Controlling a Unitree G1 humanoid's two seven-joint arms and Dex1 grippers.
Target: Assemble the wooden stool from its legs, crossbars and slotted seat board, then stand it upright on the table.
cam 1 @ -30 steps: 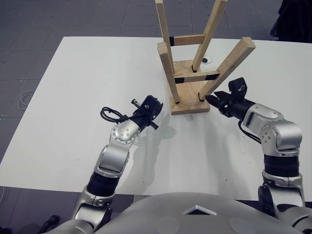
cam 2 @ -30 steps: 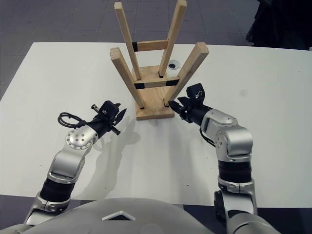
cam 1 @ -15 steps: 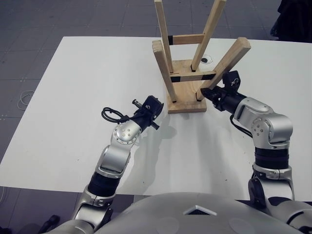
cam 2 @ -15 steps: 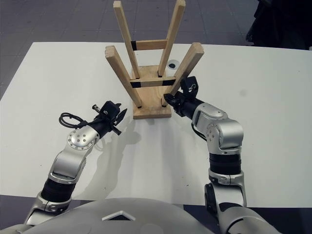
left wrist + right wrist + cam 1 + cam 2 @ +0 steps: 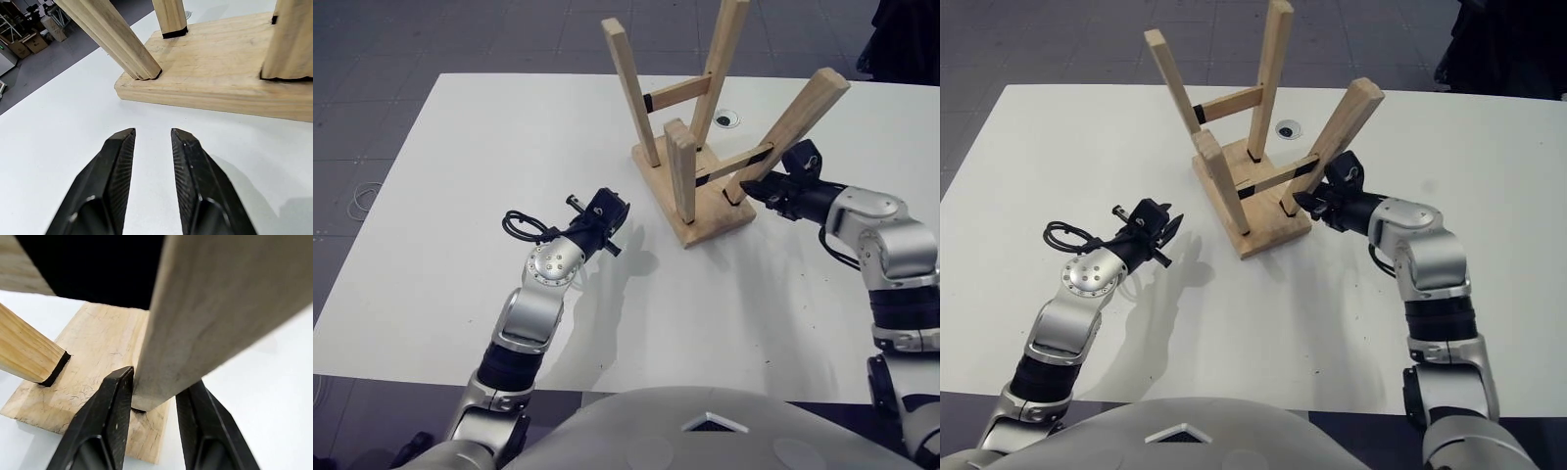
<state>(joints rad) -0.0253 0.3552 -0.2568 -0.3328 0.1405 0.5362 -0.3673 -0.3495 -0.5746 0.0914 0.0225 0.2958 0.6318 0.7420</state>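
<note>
– Right gripper (image 5: 160, 379) status?
– Clamped on a pale square-section wooden leg (image 5: 220, 308), low down, just above where it plugs into the flat rectangular wooden seat board (image 5: 93, 357). One black ribbed finger sits on each side of the leg, so the gap is just the leg's width. The finger nearer the camera (image 5: 110, 406) touches the wood.
– Left gripper (image 5: 152, 134)?
– Released, holding nothing. Narrow gap between the fingers. The tips are over the bare white tabletop (image 5: 460, 147), aimed at the board's near edge, close to it but not touching.
– Where's the stool (image 5: 682, 171)?
– Upside down, around mid-table, a bit toward the far side. The board lies on the table, turned at an angle to the table's edges. Four legs stick up and splay outward; the gripped one is on the robot's right.
– Crossbars?
– Two thin wooden crossbars with black bands at the joints. One (image 5: 680, 91) is high, between the two far legs. The other (image 5: 736, 163) is lower and runs from the near leg to the gripped leg.
– Anything else?
– Small round grommet (image 5: 728, 119) in the table, just behind the stool.
</note>
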